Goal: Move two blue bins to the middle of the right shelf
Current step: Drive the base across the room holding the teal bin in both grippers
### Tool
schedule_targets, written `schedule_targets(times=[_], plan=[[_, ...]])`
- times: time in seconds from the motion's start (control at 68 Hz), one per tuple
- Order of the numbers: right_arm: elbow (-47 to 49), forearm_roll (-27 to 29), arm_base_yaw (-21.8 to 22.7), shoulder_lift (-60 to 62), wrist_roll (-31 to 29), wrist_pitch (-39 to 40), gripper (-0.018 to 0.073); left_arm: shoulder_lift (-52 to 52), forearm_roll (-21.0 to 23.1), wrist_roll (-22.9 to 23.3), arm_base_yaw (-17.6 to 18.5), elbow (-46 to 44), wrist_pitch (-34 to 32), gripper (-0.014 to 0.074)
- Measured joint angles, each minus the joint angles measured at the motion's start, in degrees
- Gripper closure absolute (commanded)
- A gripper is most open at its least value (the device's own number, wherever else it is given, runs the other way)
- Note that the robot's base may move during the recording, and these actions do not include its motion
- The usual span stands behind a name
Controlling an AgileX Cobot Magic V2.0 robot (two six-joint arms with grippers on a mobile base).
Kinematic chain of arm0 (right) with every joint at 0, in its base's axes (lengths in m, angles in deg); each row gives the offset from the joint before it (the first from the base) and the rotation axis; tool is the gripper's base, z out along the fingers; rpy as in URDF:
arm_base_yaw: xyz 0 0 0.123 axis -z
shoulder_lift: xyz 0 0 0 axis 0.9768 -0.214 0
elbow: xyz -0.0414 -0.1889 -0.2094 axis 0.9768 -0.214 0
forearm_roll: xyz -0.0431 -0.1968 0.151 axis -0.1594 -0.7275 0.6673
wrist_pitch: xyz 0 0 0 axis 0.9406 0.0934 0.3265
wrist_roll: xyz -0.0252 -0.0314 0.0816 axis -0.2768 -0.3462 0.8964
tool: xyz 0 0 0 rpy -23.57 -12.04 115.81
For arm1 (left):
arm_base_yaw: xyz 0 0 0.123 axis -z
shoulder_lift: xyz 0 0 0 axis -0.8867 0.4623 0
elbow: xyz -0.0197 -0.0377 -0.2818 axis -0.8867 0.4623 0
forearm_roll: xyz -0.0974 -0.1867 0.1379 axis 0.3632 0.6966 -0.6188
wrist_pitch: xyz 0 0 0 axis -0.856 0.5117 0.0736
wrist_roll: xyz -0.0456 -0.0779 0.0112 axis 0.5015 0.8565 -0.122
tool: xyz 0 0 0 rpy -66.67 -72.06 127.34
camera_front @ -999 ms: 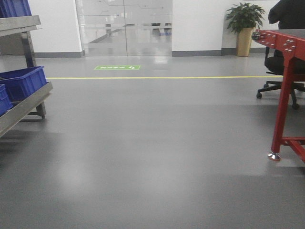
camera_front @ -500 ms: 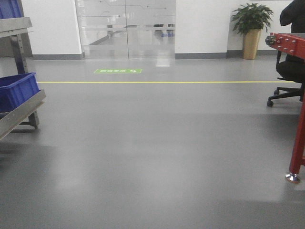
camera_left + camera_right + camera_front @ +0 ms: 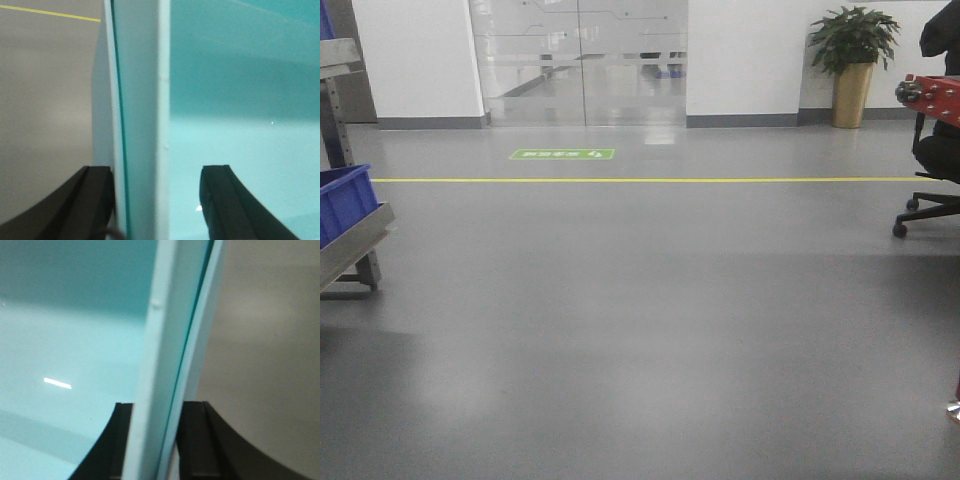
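Because the blue bin (image 3: 60, 350) hangs between both arms above the floor (image 3: 640, 330), my right claw (image 3: 158, 432) pinches one wall; left claw (image 3: 157, 192) straddles the opposite wall, cannot tell if clamped.

Workshop hall, floor line (image 3: 640, 180), rack (image 3: 355, 243) (steel)

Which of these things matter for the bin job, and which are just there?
Job: held bin, left gripper, right gripper, perhaps the shelf bin.
Just there: plant, chair, red table, floor sign.
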Motion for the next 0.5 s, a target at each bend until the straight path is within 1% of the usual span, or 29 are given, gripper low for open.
schedule_targets(times=[0.5], plan=[[0.0, 0.0, 0.0, 0.0, 0.0, 0.0, 0.0713, 0.0, -0.4, 0.0, 0.0, 0.0, -0.1, 0.0707]])
